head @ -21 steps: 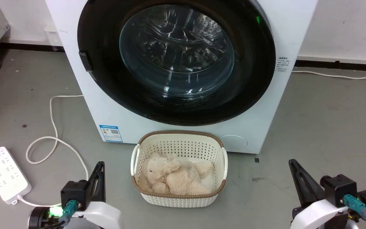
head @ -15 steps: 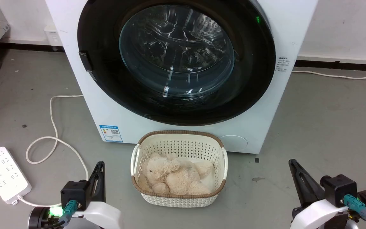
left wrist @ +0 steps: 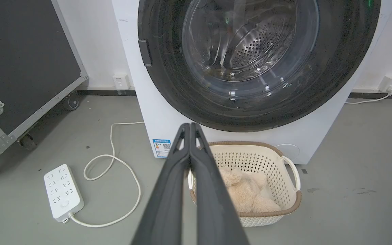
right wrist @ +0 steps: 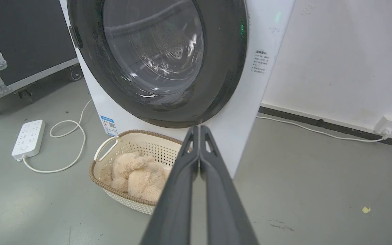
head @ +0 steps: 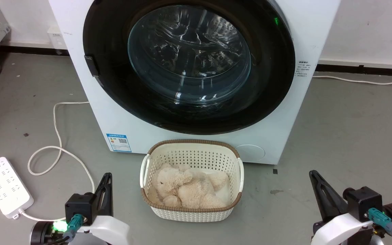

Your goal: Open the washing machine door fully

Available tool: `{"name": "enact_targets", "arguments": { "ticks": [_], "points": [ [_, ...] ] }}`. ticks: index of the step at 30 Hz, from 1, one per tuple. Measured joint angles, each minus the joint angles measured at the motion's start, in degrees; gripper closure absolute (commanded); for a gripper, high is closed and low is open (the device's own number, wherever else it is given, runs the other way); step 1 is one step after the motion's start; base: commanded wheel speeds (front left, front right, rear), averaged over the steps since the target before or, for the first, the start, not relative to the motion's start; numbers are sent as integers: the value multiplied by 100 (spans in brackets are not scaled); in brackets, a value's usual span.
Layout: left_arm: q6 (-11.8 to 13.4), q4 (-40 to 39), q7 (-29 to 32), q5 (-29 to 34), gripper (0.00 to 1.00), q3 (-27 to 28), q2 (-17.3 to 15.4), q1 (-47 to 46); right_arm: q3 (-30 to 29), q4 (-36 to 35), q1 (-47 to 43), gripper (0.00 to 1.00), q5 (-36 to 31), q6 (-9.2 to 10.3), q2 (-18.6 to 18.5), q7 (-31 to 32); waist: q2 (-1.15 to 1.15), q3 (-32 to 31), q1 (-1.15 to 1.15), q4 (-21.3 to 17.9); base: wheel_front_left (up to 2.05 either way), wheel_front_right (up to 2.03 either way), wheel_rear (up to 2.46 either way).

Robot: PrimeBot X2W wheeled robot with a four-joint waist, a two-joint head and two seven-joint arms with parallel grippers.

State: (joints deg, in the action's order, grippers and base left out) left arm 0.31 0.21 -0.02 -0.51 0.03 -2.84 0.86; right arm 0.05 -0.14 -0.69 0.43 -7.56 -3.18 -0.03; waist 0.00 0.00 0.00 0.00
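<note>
The white washing machine (head: 121, 119) stands straight ahead on the grey floor. Its round glossy black door (head: 114, 85) with the bulging glass centre lies flat against the front, a small black latch tab at its left rim. The steel drum shows through the glass. My left gripper (head: 107, 177) rests low at the lower left, shut and holding nothing; its fingers (left wrist: 190, 127) meet at the tips. My right gripper (head: 313, 174) rests at the lower right, also shut and holding nothing, fingers (right wrist: 199, 128) pressed together. Both are well short of the door (left wrist: 168, 95) (right wrist: 223, 85).
A cream perforated basket (head: 237, 170) with a beige plush toy (head: 185, 187) sits on the floor right before the machine. A white power strip (head: 3, 185) and its looping cable (head: 58, 149) lie at the left. A black wheeled case (left wrist: 22, 61) stands far left.
</note>
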Motion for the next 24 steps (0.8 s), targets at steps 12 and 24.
{"name": "enact_targets", "arguments": {
  "ticks": [12,24],
  "points": [
    [0,-1,0,0,100,0,0,0,-1,0,1,100,0,0,0,0,0,0,0,0,0,0,0],
    [0,-1,0,0,100,-2,0,-1,-1,0,1,100,0,0,0,0,0,0,0,0,0,0,0]
  ]
}}
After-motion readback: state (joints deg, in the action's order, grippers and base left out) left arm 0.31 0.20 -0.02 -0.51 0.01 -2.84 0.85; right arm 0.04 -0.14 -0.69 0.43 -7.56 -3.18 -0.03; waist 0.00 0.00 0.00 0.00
